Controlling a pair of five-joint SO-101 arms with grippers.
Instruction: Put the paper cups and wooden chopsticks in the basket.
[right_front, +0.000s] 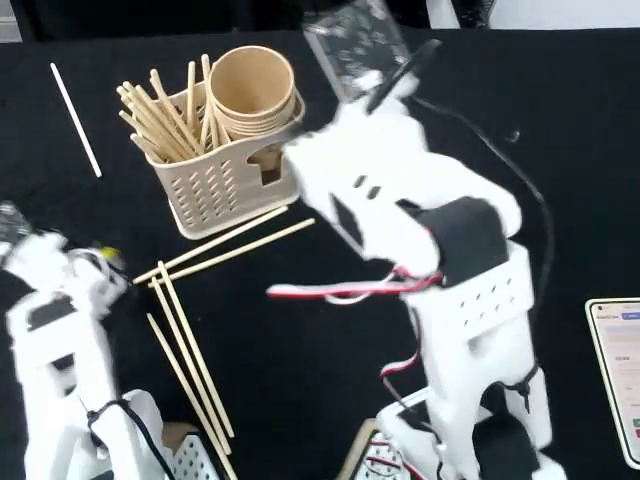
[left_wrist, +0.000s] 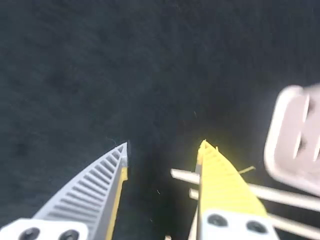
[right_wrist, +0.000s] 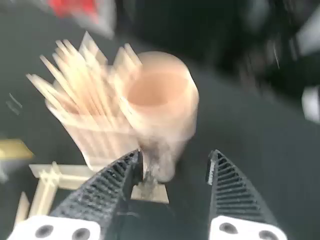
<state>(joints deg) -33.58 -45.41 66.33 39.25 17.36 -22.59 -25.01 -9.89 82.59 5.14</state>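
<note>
A desk (right_front: 560, 120) covered in matte black cloth spans the high view under soft, even light, and the left wrist view looks onto the same dark cloth. At the desk's right edge lies a white-framed screen (right_front: 618, 372), lit up. Beyond the far edge, a pale strip (right_front: 570, 12) shows at the top right corner, beside darker surroundings

A black cloth (right_front: 560, 90) covers the table, with a phone (right_front: 615, 375) lying at the cloth's right edge, its screen lit, and a thin white stick (right_front: 76, 121) lying slantwise near the cloth's far left corner.
</note>
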